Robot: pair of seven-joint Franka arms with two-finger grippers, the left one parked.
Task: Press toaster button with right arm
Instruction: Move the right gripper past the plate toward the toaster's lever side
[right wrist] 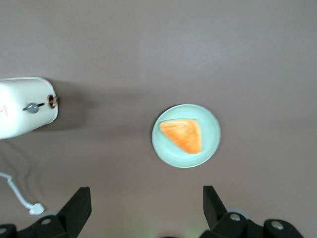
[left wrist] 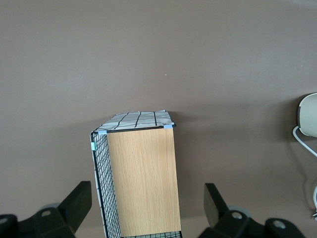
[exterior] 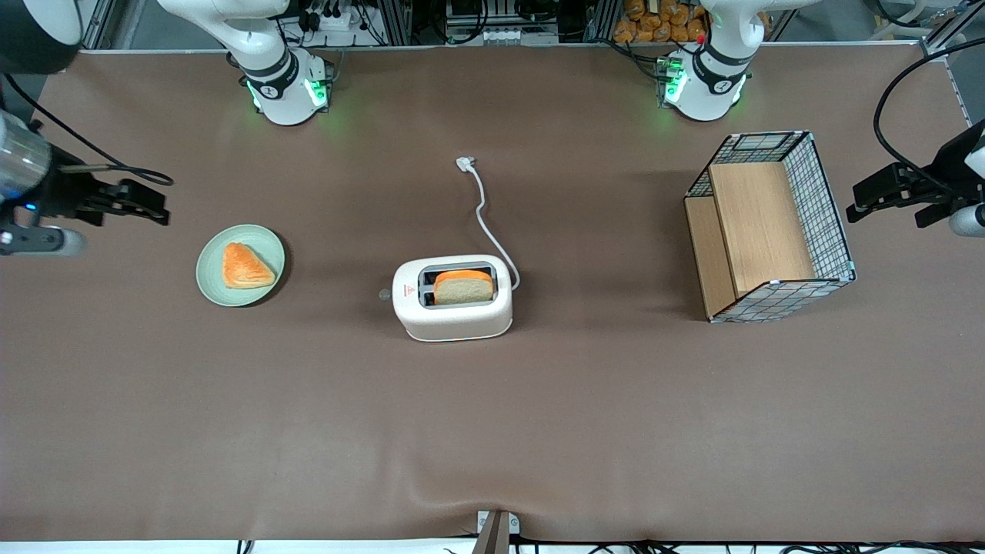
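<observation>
The white toaster (exterior: 452, 298) stands mid-table with a slice of bread in one slot. Its small grey button (exterior: 384, 293) sticks out of the narrow end that faces the working arm's end of the table. The right wrist view shows that end of the toaster (right wrist: 25, 106) and the button (right wrist: 32, 107). My right arm's gripper (exterior: 146, 203) hovers at the working arm's end of the table, well apart from the toaster, with the plate between them. Seen from the wrist, the gripper (right wrist: 146, 198) is open with nothing between its fingers.
A pale green plate (exterior: 212, 281) with an orange pastry (exterior: 246, 265) lies between gripper and toaster; the wrist camera also shows this plate (right wrist: 210, 124). The toaster's white cord (exterior: 485, 208) trails toward the arm bases. A wire basket (exterior: 835, 223) with wooden panels stands toward the parked arm's end.
</observation>
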